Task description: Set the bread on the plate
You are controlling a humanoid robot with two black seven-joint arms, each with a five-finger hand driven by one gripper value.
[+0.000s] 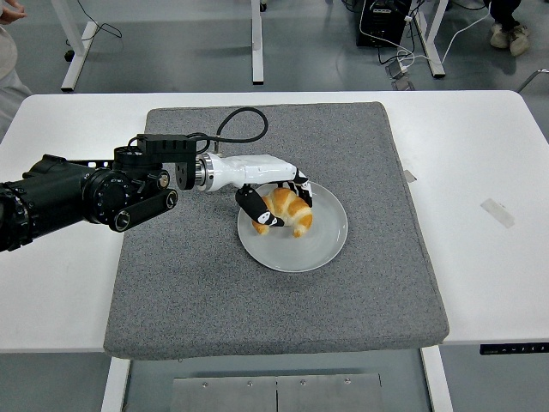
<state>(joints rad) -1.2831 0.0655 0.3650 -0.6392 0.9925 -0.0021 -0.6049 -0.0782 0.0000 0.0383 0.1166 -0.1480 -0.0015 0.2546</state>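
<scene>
A golden croissant (290, 210) lies on the left part of a round grey plate (322, 240) in the middle of the grey mat (274, 300). My left hand (276, 197) reaches in from the left with its white-shelled palm over the plate's left rim. Its black fingers (257, 210) are curled around the croissant, thumb on the near side and the others on the far side. The bread seems to touch the plate. My right arm does not show.
The mat lies on a white table (480, 154). Two bits of tape (497, 212) sit on the table at the right. A person's arm shows at the top left corner (10, 34). A black cable (244, 120) loops above my left wrist.
</scene>
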